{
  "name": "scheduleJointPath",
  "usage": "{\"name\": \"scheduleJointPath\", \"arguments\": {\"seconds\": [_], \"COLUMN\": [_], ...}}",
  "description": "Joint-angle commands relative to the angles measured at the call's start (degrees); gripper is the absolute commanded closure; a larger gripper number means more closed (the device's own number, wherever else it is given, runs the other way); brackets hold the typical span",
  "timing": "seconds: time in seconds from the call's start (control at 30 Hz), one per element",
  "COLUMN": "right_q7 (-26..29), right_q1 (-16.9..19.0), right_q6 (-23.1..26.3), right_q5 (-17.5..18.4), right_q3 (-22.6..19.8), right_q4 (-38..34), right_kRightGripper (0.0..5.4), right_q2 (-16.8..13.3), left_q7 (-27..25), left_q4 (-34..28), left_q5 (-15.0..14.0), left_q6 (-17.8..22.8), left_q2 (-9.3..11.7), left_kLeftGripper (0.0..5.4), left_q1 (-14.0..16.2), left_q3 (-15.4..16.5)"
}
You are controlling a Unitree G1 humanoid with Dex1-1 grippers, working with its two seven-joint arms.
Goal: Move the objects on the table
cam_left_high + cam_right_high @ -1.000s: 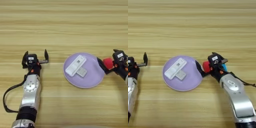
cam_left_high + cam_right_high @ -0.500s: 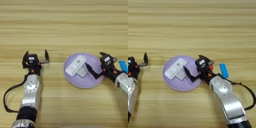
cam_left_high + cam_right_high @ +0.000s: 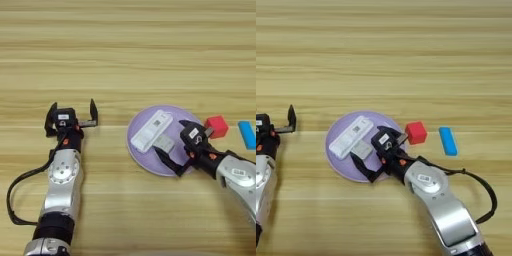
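On the light wooden desk [image 3: 125, 60] a round lilac plate [image 3: 338, 157] lies near the middle, carrying a white remote-like bar [image 3: 151, 131] laid on a slant and, just to its right and touching it, a small grey flat rectangle [image 3: 164, 143]. The right hand [image 3: 182, 150] reaches in from the near right and hangs over the plate's right half, its two black fingers spread apart with nothing between them; one finger [image 3: 167, 162] points up and left, its tip by the grey rectangle, the other lies toward the far right rim. The hand's body covers part of the plate's right side, so whether the fingertips touch the plate cannot be told. Just off the plate's right rim sits a small red cube [image 3: 416, 132], and further right, apart from it, a small blue oblong block [image 3: 447, 140]; in the left eye view the block is cut by the picture's edge. The left hand [image 3: 70, 116] rests well left of the plate, its fingers wide apart and empty; the right eye view shows only part of it at the left edge.
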Motion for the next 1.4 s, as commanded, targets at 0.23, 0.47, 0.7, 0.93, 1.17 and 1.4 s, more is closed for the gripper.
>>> {"name": "scheduleJointPath", "arguments": {"seconds": [0.23,0.47,0.7,0.93,1.17,1.4], "right_q7": [0.80,1.14,1.18,1.45,1.38,1.40], "right_q1": [-1.06,-1.77,-1.86,-2.15,-2.49,-2.72], "right_q6": [3.18,3.49,5.15,5.99,6.39,6.71], "right_q5": [-0.72,-0.96,-1.28,-1.11,-1.07,-0.98], "right_q3": [1.27,1.65,1.72,1.47,1.04,0.77], "right_q4": [3.57,4.61,5.06,5.09,4.93,4.42], "right_kRightGripper": [0.05,0.05,0.05,0.38,1.08,1.79], "right_q2": [0.20,0.72,0.90,0.71,0.55,0.45], "left_q7": [0.40,0.54,0.57,0.62,0.67,0.68], "left_q4": [0.01,-0.19,-0.25,-0.17,0.17,0.40], "left_q5": [0.68,0.79,0.85,0.93,0.95,0.96], "left_q6": [-0.33,-0.28,-0.24,-0.20,-0.27,-0.33], "left_q2": [-0.15,-0.28,-0.40,-0.52,-0.58,-0.62], "left_kLeftGripper": [0.00,0.00,0.00,0.00,0.00,0.00], "left_q1": [-0.41,-0.27,-0.27,-0.36,-0.55,-0.66], "left_q3": [-0.08,-0.12,-0.10,-0.14,-0.12,-0.12]}}
